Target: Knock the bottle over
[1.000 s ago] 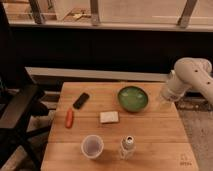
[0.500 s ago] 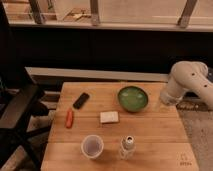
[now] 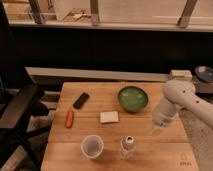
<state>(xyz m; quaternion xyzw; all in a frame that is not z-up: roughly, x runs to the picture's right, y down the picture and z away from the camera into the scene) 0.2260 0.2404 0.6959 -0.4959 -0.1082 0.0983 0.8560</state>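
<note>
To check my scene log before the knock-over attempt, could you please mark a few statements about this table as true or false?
1. The bottle stands upright near the front edge of the table. True.
2. The gripper is pressed against the bottle. False: it hangs over the table to the right of the bottle in the picture, with a clear gap between them.
3. The cup lies tipped on its side. False: it stands upright with its mouth up, beside the bottle.
4. The green bowl sits farther back on the table than the bottle. True.
5. The white block sits inside the bowl. False: it lies on the bare wood, in front of the bowl.
</note>
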